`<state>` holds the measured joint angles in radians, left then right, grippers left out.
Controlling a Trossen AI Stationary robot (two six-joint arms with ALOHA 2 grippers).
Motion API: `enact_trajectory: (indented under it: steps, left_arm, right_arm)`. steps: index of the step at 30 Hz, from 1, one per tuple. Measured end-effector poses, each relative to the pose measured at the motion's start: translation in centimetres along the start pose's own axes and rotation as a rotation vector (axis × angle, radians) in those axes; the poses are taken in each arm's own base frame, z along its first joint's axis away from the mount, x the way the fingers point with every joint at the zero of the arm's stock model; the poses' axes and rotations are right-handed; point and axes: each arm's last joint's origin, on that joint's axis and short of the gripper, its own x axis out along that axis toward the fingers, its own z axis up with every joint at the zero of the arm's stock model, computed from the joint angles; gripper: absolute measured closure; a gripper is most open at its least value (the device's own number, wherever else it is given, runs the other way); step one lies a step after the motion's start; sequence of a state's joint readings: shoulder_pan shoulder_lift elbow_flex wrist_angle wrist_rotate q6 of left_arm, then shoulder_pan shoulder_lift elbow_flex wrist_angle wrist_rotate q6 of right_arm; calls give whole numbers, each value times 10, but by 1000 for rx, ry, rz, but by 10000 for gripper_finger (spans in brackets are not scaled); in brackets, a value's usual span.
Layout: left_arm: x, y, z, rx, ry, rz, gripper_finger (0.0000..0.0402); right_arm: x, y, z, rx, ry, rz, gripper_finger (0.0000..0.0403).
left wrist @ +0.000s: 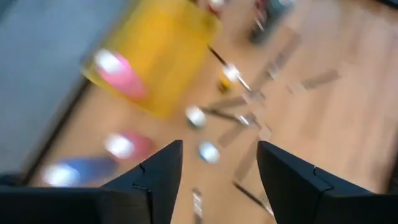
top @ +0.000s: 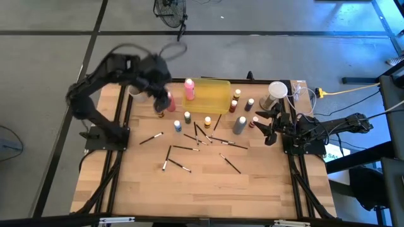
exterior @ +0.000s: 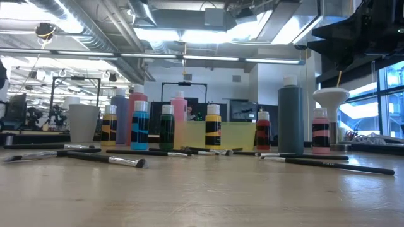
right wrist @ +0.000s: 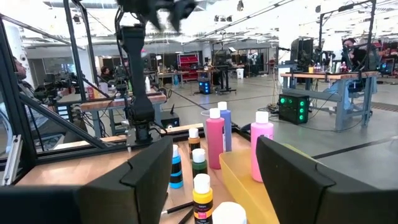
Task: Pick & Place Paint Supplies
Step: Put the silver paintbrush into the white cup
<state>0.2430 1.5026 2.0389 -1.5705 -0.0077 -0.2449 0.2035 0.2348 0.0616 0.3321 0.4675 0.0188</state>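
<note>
My left gripper (top: pixel 159 101) (left wrist: pixel 217 149) is open and hangs in the air over the table's far left part, above a tall pink bottle (top: pixel 169 101) (left wrist: pixel 127 146) and a purple one (left wrist: pixel 68 174). Another pink bottle (top: pixel 189 89) (right wrist: pixel 261 149) stands in the yellow tray (top: pixel 214 94). A grey bottle (top: pixel 239 125) (exterior: pixel 290 120) and several small white-capped bottles (top: pixel 187 117) (exterior: pixel 140 126) stand upright on the table. Thin dark brushes (top: pixel 183 148) (exterior: pixel 107 159) lie flat across the middle. My right gripper (top: pixel 265 129) (right wrist: pixel 214 146) waits open at the right edge.
A pale cup (top: pixel 276 91) stands at the far right, and another (exterior: pixel 83 123) shows in the low view beside the bottles. A yellow cable (top: pixel 353 91) runs off to the right. The near half of the wooden table (top: pixel 208 189) holds only a few brushes.
</note>
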Motion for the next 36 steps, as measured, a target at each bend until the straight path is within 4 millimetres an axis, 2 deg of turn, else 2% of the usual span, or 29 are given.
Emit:
enact_trajectory:
  steps: [4,9,16,20,25,29,36]
  left_arm:
    - [7,-18,-39,10,110,-63,209]
    - [27,-27,-79,-56,185,70,215]
    - [77,-36,-116,-108,307,235,217]
    - [111,-44,-130,-106,351,235,217]
    - [144,-45,-135,-152,370,234,217]
    - [166,-40,-137,-220,401,270,217]
    - [196,-26,-137,-209,435,344,217]
  right_arm:
    - [0,1,-1,-3,7,23,170]
    - [0,1,-1,-6,13,34,170]
    - [0,1,-1,-2,13,34,170]
    - [0,1,-1,-2,12,33,170]
    - [0,1,-1,-2,11,31,170]
    - [0,1,-1,-5,11,30,170]
    - [0,1,-1,-6,14,30,170]
